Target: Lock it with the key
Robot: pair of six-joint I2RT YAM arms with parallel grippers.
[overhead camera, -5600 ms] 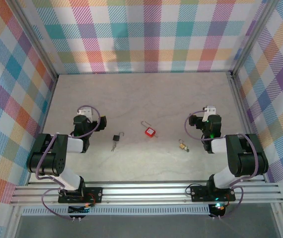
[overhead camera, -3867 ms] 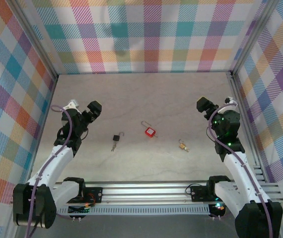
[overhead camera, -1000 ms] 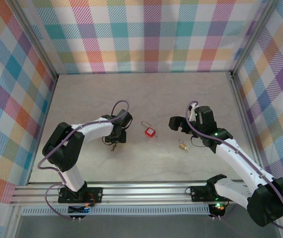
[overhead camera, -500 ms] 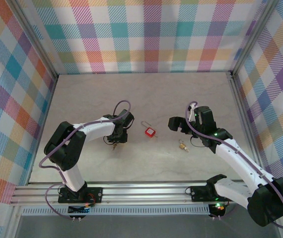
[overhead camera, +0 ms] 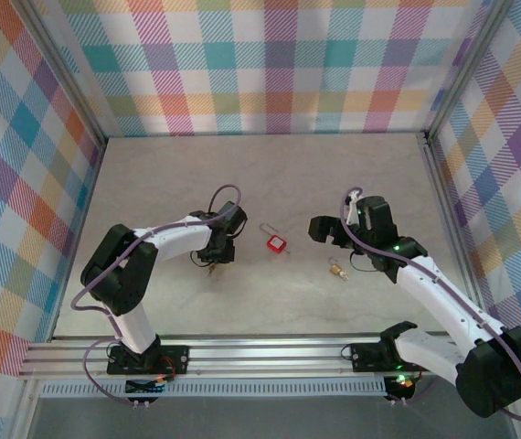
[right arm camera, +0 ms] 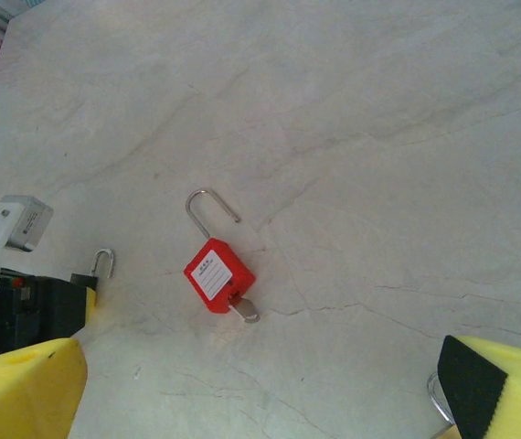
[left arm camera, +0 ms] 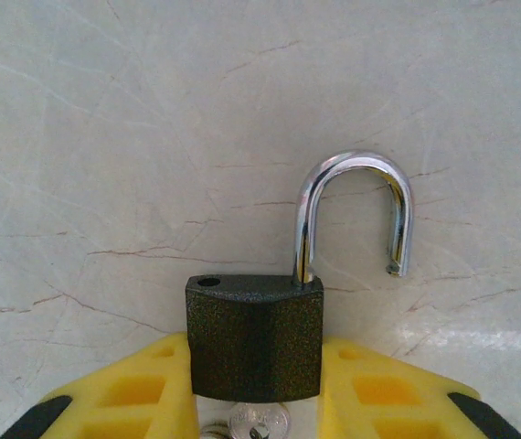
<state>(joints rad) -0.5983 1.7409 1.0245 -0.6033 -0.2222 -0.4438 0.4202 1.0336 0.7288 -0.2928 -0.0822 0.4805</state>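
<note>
**Left tool squeezes the black lock**

The table [overhead camera: 151,183] is pale, flat and smooth, with thin cracks like stone. The left tool [overhead camera: 220,245] grips the black lock [left arm camera: 253,338] by its two sides, a bit left of the middle of the table. The right tool [overhead camera: 323,230] is spread wide with nothing in it, near a red lock [right arm camera: 217,274]. The black lock looks like hard, heavy metal with a rough skin, so it should not slip. Its loop [left arm camera: 352,210] is shiny, smooth and stands open. The small silver key [left arm camera: 259,422] sticks out of the bottom. It looks thin and fiddly, so the flat head is the best place to pinch.
</note>
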